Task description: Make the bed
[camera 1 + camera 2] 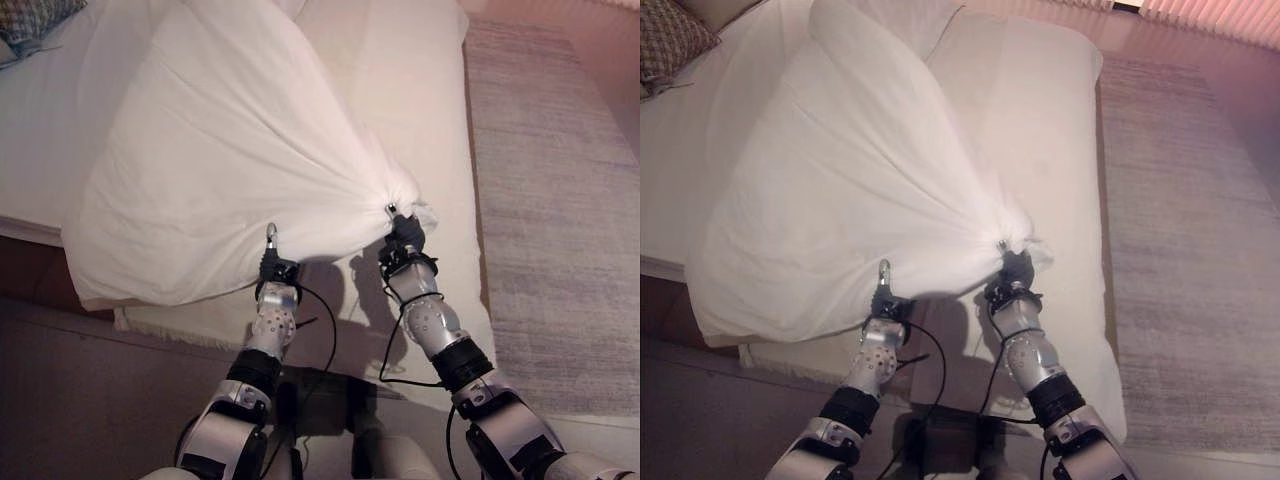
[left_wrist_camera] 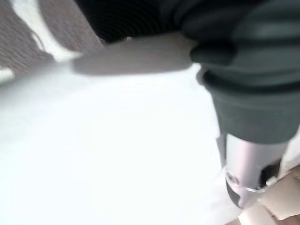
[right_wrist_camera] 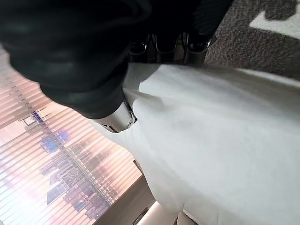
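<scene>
Bedroom: bed (image 1: 420,90), rug (image 1: 550,200).

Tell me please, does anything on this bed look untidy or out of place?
Yes. The white cloth sheet is not lying flat: the right robot hand holds it bunched into a tight knot, so folds fan out across the white mattress. The left robot hand is at its lower edge. A patterned cushion lies at the far corner.

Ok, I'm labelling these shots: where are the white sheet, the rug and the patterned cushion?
white sheet (image 1: 230,170), left eye view, middle of the raised cloth.
rug (image 1: 550,200), left eye view, bare middle.
patterned cushion (image 1: 670,40), right eye view, its face.
</scene>
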Robot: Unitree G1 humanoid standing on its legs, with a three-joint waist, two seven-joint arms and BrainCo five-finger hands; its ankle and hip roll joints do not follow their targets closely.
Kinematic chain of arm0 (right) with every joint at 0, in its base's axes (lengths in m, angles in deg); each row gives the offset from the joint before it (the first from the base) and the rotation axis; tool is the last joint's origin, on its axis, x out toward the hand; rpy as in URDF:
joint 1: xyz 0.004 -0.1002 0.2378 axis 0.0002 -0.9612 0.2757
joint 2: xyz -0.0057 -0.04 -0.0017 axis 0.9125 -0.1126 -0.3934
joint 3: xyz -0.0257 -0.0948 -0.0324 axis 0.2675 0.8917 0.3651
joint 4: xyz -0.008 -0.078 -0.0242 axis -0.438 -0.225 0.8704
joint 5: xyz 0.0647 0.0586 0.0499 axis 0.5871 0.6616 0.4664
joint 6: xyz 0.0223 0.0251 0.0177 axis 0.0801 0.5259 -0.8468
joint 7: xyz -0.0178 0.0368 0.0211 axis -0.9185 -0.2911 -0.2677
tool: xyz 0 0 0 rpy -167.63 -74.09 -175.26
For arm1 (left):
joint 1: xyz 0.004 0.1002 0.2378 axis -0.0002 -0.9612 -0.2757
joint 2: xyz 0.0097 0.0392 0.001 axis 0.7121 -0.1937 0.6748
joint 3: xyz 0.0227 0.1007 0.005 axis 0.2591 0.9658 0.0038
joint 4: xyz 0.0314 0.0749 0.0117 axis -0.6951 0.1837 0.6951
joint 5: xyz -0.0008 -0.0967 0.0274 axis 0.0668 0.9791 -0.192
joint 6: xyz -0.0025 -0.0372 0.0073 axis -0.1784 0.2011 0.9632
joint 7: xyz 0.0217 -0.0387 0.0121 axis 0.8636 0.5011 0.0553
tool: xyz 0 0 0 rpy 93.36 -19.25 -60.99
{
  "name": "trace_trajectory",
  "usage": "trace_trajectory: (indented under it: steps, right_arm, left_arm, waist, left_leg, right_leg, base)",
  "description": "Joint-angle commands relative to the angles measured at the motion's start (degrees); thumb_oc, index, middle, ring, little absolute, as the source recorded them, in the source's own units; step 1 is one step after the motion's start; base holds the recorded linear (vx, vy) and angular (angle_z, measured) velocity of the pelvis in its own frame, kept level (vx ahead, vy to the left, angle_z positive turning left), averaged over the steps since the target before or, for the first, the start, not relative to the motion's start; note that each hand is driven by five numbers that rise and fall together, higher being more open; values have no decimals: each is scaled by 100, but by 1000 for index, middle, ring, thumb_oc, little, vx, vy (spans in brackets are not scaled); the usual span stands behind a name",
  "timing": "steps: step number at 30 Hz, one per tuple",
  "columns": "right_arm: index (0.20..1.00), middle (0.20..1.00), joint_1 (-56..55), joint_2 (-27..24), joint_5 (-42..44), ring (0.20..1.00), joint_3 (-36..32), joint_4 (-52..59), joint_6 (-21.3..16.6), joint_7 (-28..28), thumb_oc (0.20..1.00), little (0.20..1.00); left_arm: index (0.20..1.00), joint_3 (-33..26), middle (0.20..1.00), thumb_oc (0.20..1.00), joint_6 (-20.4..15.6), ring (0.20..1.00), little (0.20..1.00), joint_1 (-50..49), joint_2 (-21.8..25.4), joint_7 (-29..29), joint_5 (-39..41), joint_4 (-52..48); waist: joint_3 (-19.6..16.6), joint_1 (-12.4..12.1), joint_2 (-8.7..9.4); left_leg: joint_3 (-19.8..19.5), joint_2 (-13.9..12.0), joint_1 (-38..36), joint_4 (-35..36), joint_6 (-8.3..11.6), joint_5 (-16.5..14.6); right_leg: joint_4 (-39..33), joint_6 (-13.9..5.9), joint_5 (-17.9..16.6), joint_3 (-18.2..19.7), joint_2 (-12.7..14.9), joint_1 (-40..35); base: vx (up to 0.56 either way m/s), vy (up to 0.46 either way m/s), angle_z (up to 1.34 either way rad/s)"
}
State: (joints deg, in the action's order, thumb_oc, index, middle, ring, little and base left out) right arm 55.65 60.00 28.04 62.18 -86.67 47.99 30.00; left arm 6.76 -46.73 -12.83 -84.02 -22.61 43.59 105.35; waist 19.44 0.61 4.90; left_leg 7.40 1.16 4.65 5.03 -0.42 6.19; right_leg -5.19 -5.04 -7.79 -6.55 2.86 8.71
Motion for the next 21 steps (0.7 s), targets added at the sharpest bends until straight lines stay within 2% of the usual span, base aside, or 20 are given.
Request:
trace_trajectory:
  steps: [1,5,6,7,8,9,10,12,13,16,17,21]
  right_arm:
    - [200,200,-679,-409,-279,200,-821,582,-748,-47,200,200]
    - [200,200,-823,-391,-235,200,-882,620,-805,-38,200,200]
    - [200,200,-936,-406,-230,200,-940,650,-835,1,200,200]
    - [200,200,-943,-404,-229,200,-936,654,-835,3,200,200]
    - [200,200,-1046,-419,-251,200,-993,660,-866,34,200,200]
    - [200,200,-1056,-417,-250,200,-992,662,-866,37,200,200]
    - [200,200,-1168,-446,-252,200,-1048,670,-888,124,200,200]
    - [200,200,-1228,-437,-231,200,-1076,659,-887,175,200,200]
    - [200,200,-1363,-469,-186,200,-1146,584,-860,312,200,200]
    - [200,200,-1504,-498,-111,200,-1169,536,-792,475,200,200]
    - [200,200,-1634,-508,-35,200,-1288,458,-746,580,200,200]
    - [200,200,-1755,-464,62,200,-1360,274,-704,674,200,200]
  left_arm:
    - [1000,-680,1000,1000,-834,1000,1000,195,538,-169,-410,414]
    - [1000,-901,1000,1000,-910,1000,1000,144,633,-292,-530,410]
    - [699,-994,699,699,-899,699,699,85,719,-329,-635,465]
    - [432,-998,432,432,-896,432,432,86,724,-320,-631,476]
    - [200,-1029,200,200,-889,200,200,7,799,-297,-789,420]
    - [200,-1028,200,200,-887,200,200,-3,796,-302,-797,413]
    - [200,-1019,200,200,-680,200,200,-175,954,-204,-1106,426]
    - [200,-1033,200,200,-638,200,200,-264,1028,-163,-1236,434]
    - [200,-985,200,200,-409,200,200,-464,1272,25,-1654,368]
    - [200,-989,200,200,-334,200,200,-698,1410,194,-1857,178]
    - [200,-944,200,200,-286,200,200,-819,1489,397,-2028,-105]
    - [200,-850,200,200,-207,200,200,-954,1472,584,-2203,-438]
  waist:
    - [-832,149,-102]
    - [-880,143,-98]
    - [-910,134,-102]
    - [-913,138,-102]
    - [-926,137,-110]
    - [-931,138,-109]
    - [-946,132,-132]
    - [-963,131,-140]
    - [-973,112,-187]
    - [-965,79,-232]
    - [-908,6,-332]
    - [-812,-32,-450]
  left_leg:
    - [7,58,-122,-3,182,-563]
    - [-8,57,-166,-3,193,-582]
    - [-19,56,-184,-3,201,-588]
    - [-21,56,-185,-3,201,-588]
    - [-39,51,-198,-3,205,-599]
    - [-42,51,-200,-3,206,-600]
    - [-54,42,-238,-3,202,-617]
    - [-61,42,-260,-3,199,-631]
    - [-92,35,-332,-3,177,-654]
    - [-131,42,-424,-3,163,-668]
    - [-251,83,-450,-3,165,-576]
    - [-585,203,-405,-371,112,-669]
  right_leg:
    - [384,-244,347,69,-45,-82]
    - [394,-238,376,54,-56,-121]
    - [413,-229,400,37,-52,-145]
    - [416,-228,404,35,-52,-145]
    - [442,-226,419,25,-45,-150]
    - [446,-226,423,23,-44,-151]
    - [514,-209,469,19,-48,-165]
    - [571,-201,511,25,-53,-166]
    - [730,-166,609,68,-73,-172]
    - [888,-134,740,133,-97,-201]
    - [1070,-87,880,186,-119,-215]
    - [1436,-44,1023,-17,43,-221]
  base:
    - [0,0,0]
    - [10,0,1]
    - [26,-3,4]
    - [39,-4,7]
    - [15,-2,8]
    - [34,-8,11]
    - [34,-7,11]
    - [39,-10,6]
    - [32,-12,2]
    - [52,-4,3]
    - [15,21,10]
    - [-24,67,48]
